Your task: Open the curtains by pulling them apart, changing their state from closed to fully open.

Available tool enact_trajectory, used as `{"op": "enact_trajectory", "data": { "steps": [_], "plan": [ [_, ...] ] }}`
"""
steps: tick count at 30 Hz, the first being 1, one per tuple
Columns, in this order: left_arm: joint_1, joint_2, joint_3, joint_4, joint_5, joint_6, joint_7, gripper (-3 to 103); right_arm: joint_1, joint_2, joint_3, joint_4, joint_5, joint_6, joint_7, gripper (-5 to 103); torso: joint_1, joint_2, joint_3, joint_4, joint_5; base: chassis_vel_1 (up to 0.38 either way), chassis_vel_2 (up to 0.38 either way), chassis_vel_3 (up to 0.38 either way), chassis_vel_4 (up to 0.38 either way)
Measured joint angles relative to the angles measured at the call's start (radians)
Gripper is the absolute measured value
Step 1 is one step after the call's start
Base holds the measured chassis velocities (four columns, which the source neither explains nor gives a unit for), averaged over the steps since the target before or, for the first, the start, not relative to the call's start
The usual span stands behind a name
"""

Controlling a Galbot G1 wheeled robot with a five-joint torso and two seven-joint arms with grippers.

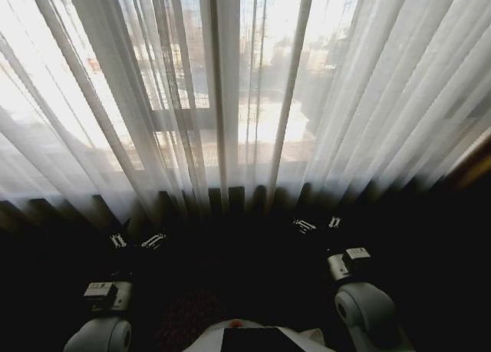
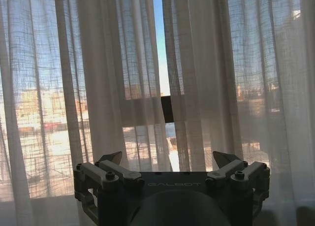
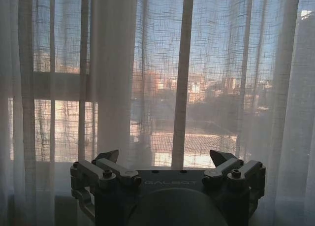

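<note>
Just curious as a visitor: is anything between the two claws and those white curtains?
Nothing: in both wrist views the left gripper and right gripper face the curtains across open air, fingers spread.

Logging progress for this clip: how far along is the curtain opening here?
Barely started. Done: nothing visible; the curtains hang closed across the window, with only a thin gap between panels in the left wrist view. In hand: the left gripper and right gripper are raised toward the fabric, jaws open, holding nothing. Left: grasping both panels and pulling them fully apart.

curtains (image 2: 206, 73) ahead, narrow gap (image 2: 158, 44) between
</note>
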Motion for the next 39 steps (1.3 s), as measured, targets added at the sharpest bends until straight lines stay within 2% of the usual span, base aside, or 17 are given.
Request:
{"op": "enact_trajectory", "data": {
  "steps": [14,24,32,35,39],
  "plan": [
    [0.008,-0.001,0.0,0.0,0.005,-0.019,0.001,100,-0.004,0.004,-0.001,-0.003,0.0,0.003,0.0,100,0.0,0.0,0.0,0.0001,-0.0007,0.034,0.394,-0.047,-0.407],
    [0.009,-0.001,0.001,0.006,0.006,-0.03,0.003,100,-0.004,0.005,-0.005,-0.011,-0.01,0.007,-0.001,100,0.0,0.0,0.0,0.0,0.0001,-0.042,0.393,0.043,-0.386],
    [0.009,-0.002,0.003,0.008,0.008,-0.032,0.004,100,-0.017,0.01,-0.017,-0.01,-0.035,0.023,-0.034,100,0.0,0.0,0.0,0.0,-0.0001,-0.017,0.375,0.013,-0.362],
    [0.009,-0.004,0.002,0.008,0.008,-0.032,0.004,100,-0.024,0.005,-0.029,-0.015,-0.069,0.027,-0.082,100,0.0,0.0,0.0,0.0001,-0.0003,0.026,0.416,-0.018,-0.412],
    [0.009,-0.006,-0.003,0.008,0.006,-0.032,0.003,100,0.009,0.0,-0.053,-0.049,-0.067,0.026,-0.077,100,0.001,0.0,0.0,0.0,-0.001,0.016,0.325,-0.037,-0.314]
  ]
}}
